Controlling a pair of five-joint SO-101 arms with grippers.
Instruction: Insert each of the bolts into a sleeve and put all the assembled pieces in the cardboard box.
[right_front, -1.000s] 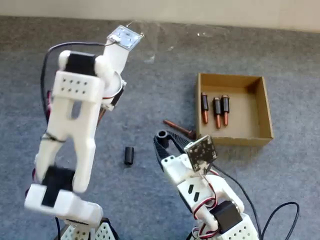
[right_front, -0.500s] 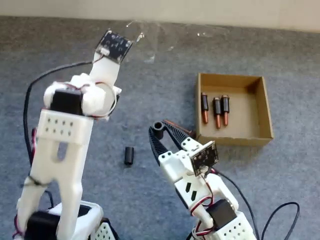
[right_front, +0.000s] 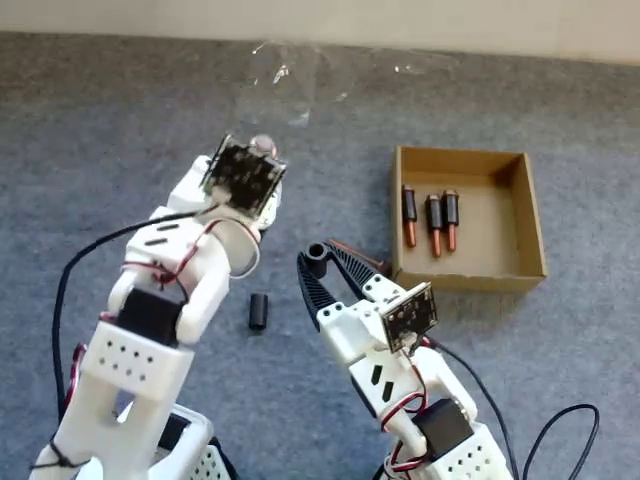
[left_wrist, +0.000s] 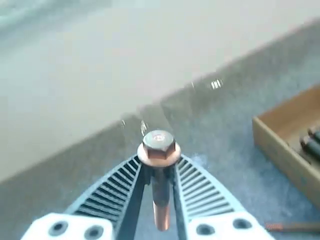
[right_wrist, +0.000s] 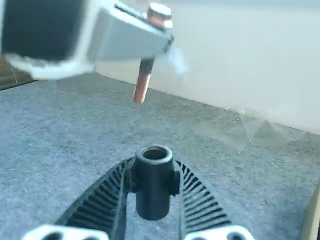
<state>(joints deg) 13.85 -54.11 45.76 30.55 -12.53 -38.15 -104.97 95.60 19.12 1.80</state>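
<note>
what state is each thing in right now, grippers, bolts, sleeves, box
left gripper, shut on held bolt
held bolt, head up, shank hanging down, not yet in a sleeve
right gripper, shut on held sleeve
held sleeve, upright, open end up, empty
loose sleeve, lying on carpet, no bolt showing
cardboard box, open, three assembled pieces inside
loose bolt, lying on carpet beside cardboard box

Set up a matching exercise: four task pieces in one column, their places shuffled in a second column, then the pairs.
Column one:
1. head-up bolt
2. upright sleeve
3. lying sleeve
4. three assembled pieces

Column two:
A. in the cardboard box
B. in the right end effector
C. on the table, between the arms
D. in the left end effector

Pairs: 1-D, 2-B, 3-C, 4-A
</note>
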